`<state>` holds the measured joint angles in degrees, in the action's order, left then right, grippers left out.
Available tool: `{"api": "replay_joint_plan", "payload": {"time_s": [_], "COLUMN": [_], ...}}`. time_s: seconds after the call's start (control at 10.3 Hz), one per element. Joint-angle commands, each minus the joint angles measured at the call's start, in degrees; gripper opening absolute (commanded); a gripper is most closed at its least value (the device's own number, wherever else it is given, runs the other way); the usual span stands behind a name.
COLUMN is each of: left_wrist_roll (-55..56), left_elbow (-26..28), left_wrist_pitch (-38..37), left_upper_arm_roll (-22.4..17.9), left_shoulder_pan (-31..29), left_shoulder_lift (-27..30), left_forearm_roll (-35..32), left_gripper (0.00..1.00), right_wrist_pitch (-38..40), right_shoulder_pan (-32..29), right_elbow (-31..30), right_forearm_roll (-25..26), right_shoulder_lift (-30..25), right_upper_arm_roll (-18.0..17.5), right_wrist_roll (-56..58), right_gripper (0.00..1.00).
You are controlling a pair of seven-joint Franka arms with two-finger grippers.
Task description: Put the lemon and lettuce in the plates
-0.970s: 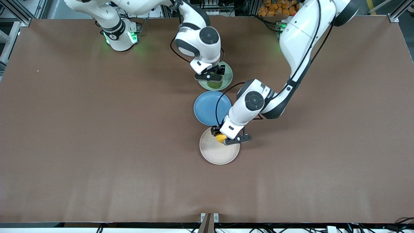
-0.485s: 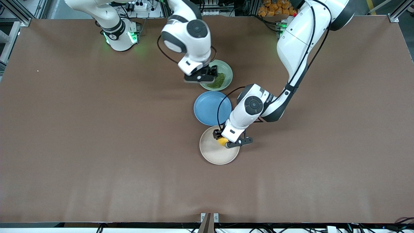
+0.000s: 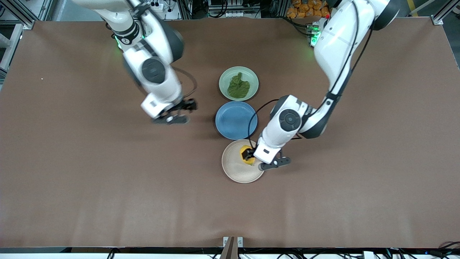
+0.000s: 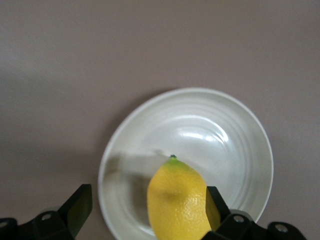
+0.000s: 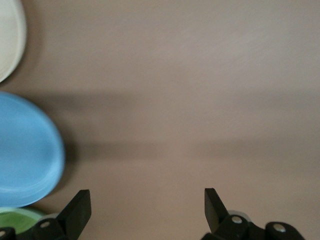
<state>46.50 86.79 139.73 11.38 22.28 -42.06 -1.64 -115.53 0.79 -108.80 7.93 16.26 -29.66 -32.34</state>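
Note:
The yellow lemon (image 3: 246, 152) lies on the beige-white plate (image 3: 235, 169). My left gripper (image 3: 252, 157) is low over that plate and open. In the left wrist view the lemon (image 4: 180, 205) lies between the spread fingers of my left gripper (image 4: 146, 205), against one finger and well apart from the other, over the plate (image 4: 210, 130). The dark green lettuce (image 3: 238, 86) lies in the mint green plate (image 3: 225, 77). My right gripper (image 3: 179, 112) is open and empty over bare table, toward the right arm's end from the plates, and shows the same in its wrist view (image 5: 147, 200).
A blue plate (image 3: 236, 119) sits between the mint and beige plates, touching or almost touching both. The right wrist view shows parts of the blue plate (image 5: 25, 150), the mint plate (image 5: 15, 217) and the beige plate (image 5: 7, 40). Brown table stretches all round.
My right gripper has left the mint plate and swung toward the right arm's end, leaving the lettuce in the plate. My left gripper has opened around the lemon on the beige plate.

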Motion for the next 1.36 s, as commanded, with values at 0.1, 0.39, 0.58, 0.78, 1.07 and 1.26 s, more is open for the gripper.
{"api": "replay_joint_plan", "payload": {"time_s": [0.1,0.39,0.58,0.78,1.07,1.26], "left_wrist_roll": [-4.20,-12.30,-17.02,-24.15,-27.86,-29.96], "left_elbow": [1.71,0.84,-5.56,-5.67,-5.32,-5.23], "left_wrist_pitch": [-14.09,-27.26,-40.61,-43.39,-47.33,-49.63], "left_upper_arm_roll": [-1.18,-1.36,-1.19,-2.05,-2.24,-2.24], "left_shoulder_pan": [-5.03,-10.40,-11.82,-13.65,-17.27,-18.68], "left_shoulder_lift": [12.41,19.62,20.78,26.91,32.45,35.10], "left_forearm_roll": [-2.22,-2.23,-7.38,-8.91,-7.32,-6.63], "left_gripper": [1.00,1.00,1.00,1.00,1.00,1.00], "right_wrist_pitch": [0.83,1.01,1.44,8.52,23.30,28.24], "right_shoulder_pan": [-6.22,-6.95,-7.30,-7.30,-6.51,-6.51], "right_elbow": [1.22,4.63,7.19,11.38,22.20,24.95], "right_forearm_roll": [-1.25,-1.07,-1.33,-1.42,-1.51,-4.04], "right_shoulder_lift": [-1.14,-2.28,-5.43,-7.47,-7.73,-10.62], "right_upper_arm_roll": [7.94,18.73,23.32,25.09,25.36,25.44], "right_wrist_roll": [16.73,29.76,32.08,31.55,24.64,23.38], "right_gripper": [1.00,1.00,1.00,1.00,1.00,1.00]}}
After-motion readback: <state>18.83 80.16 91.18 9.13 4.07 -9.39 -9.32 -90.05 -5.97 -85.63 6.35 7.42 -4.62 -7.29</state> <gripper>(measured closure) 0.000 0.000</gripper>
